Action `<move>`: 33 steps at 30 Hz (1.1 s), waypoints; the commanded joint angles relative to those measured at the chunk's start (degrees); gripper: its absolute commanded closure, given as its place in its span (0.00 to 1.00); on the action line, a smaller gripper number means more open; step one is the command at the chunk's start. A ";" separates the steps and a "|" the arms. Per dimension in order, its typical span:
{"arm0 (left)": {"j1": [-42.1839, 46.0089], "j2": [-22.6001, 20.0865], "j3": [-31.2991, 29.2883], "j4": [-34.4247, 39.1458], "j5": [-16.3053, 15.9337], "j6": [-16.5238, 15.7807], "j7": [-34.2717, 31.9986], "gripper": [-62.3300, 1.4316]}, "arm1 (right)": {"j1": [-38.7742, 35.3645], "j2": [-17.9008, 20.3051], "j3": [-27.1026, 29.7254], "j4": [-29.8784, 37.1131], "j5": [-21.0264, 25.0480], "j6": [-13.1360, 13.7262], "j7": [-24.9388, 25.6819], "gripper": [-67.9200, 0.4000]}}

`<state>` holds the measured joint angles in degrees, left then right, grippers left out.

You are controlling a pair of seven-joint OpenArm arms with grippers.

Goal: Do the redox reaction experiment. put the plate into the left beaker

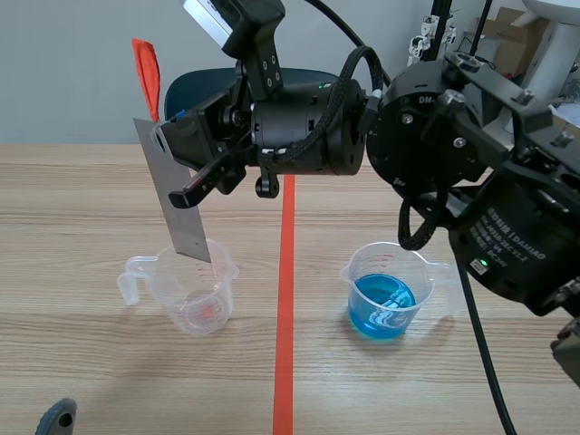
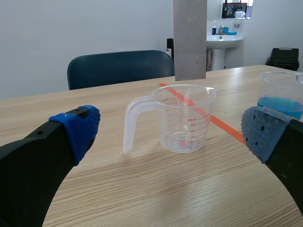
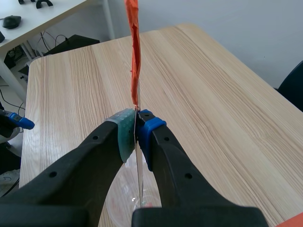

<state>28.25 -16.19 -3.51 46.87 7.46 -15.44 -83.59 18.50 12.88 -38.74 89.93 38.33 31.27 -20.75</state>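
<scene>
Right claw [image 3: 136, 135]: clamped on both faces of the plate [image 1: 184, 210] near its upper end, just under a strip of orange tape [image 3: 134, 56].
Plate: hanging below the claw, tilted, lower edge at or just above the rim of the left beaker [image 1: 195, 288]; seemingly not yet inside.
Left beaker: directly below the claw, clear, apparently empty, handle turned away from the red line [image 1: 285, 317].
Step in hand: lowering the plate into that beaker.
How to do well: centre the lower edge over the mouth first; ease out some of the tilt; sink slowly, clear of the rim; let go only once the bottom edge rests on the beaker floor.
Risk: light beaker, likely easy to tip or shove if caught on the rim.
Left claw [image 2: 170, 135]: wide apart, gripping nothing, low on the near side of the same beaker.
Right beaker [image 1: 385, 294]: well off to the side of the right claw, past the red line, holding blue liquid; best left alone.
</scene>
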 commanded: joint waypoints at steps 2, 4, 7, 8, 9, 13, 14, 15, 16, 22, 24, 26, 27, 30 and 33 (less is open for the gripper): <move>0.31 0.13 -0.11 0.55 -0.55 -0.11 -0.59 0.00 | 1.18 -0.07 -0.90 -0.11 -0.63 0.22 2.12 0.99; 0.31 0.13 -0.11 0.55 -0.55 -0.11 -0.59 0.00 | 1.18 -0.09 -1.97 -0.96 -2.10 0.22 3.30 0.99; 0.31 0.13 -0.11 0.55 -0.55 -0.11 -0.59 0.00 | 1.18 -0.33 -3.34 -2.27 -3.78 0.22 4.85 0.99; 0.31 0.13 -0.11 0.55 -0.55 -0.11 -0.59 0.00 | 1.18 -0.48 -3.65 -2.71 -4.28 0.22 5.31 0.99; 0.31 0.13 -0.11 0.55 -0.55 -0.11 -0.59 0.00 | 1.18 -0.70 -3.85 -3.17 -4.92 0.22 5.70 0.99; 0.31 0.13 -0.11 0.55 -0.55 -0.11 -0.59 0.00 | 1.16 -1.73 -4.09 -5.42 -6.93 0.22 7.02 0.99; 0.31 0.13 -0.11 0.55 -0.55 -0.11 -0.59 0.00 | 1.16 -1.99 -4.09 -6.08 -7.63 0.22 7.63 0.99; 0.31 0.13 -0.11 0.55 -0.55 -0.11 -0.59 0.00 | 1.18 -2.16 -4.09 -6.69 -8.52 0.22 8.52 0.99; 0.31 0.13 -0.11 0.55 -0.55 -0.11 -0.59 0.00 | 1.18 -2.36 -4.09 -7.34 -9.14 0.22 9.25 0.99; 0.31 0.13 -0.11 0.55 -0.55 -0.11 -0.59 0.00 | 1.20 -4.20 -4.09 -12.13 -12.31 0.24 12.07 0.99; 0.31 0.13 -0.11 0.55 -0.55 -0.11 -0.59 0.00 | 1.22 -4.72 -4.17 -13.62 -13.42 0.31 13.09 0.99; 0.31 0.13 -0.11 0.55 -0.55 -0.11 -0.59 0.00 | 1.42 -5.07 -4.63 -14.84 -13.99 0.72 13.70 0.99; 0.31 0.13 -0.11 0.55 -0.55 -0.11 -0.59 0.00 | 1.53 -5.16 -4.98 -15.39 -14.19 1.01 13.97 0.99; 0.31 0.13 -0.11 0.55 -0.55 -0.11 -0.59 0.00 | 1.64 -5.64 -5.77 -16.55 -16.00 1.31 15.47 0.99; 0.31 0.13 -0.11 0.55 -0.55 -0.11 -0.59 0.00 | 1.64 -5.95 -6.10 -17.29 -17.44 1.31 16.52 0.99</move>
<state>28.25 -16.19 -3.51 46.87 7.46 -15.44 -83.57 18.52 7.73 -45.08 72.14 20.05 32.38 -5.69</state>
